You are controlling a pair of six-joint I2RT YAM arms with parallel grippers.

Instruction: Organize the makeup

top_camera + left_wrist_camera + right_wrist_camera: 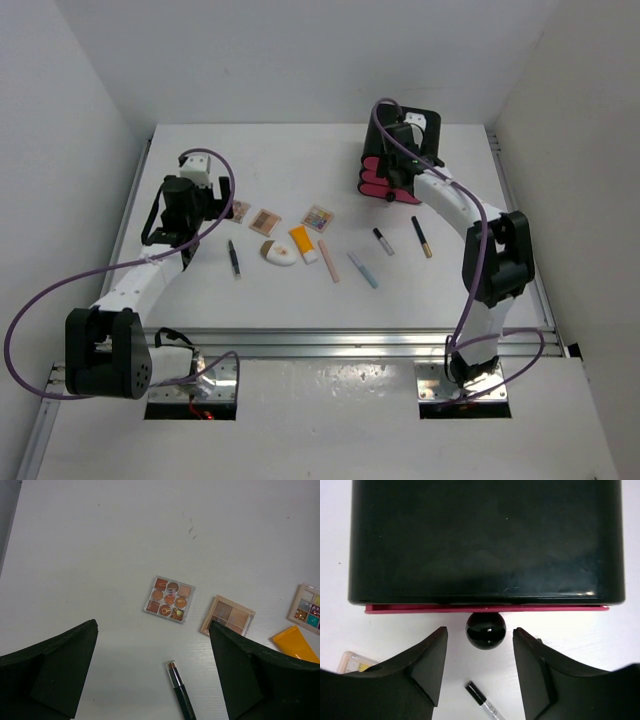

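**Makeup strewn mid-tabletop, left jaws wide open, right half open**

Right, it's all laid out across the middle of the white tabletop. Three squares line up on the left: the nine-pan palette, the four-pan palette just beside it, and the colourful palette further right. Below them the orange tube lies just beside the white compact. A black pencil sits left of the compact, on its own. Moving right we have the pink stick, the blue stick, then the mascara and a gold-ended pencil, each apart from the next.

The left arm hangs over the left end of that row, its wrist camera looking down on the nine-pan palette. Its jaws are spread wide, fingers far apart and gripping nothing. In the wrist view the black pencil's tip pokes up between them.

At the far right, the right arm reaches to the black box with its pink drawers. Those jaws are half open, and holding nothing. The two fingers flank a round black knob on the drawer front, with a sliver of white tabletop showing on either side of it, so there's no contact.
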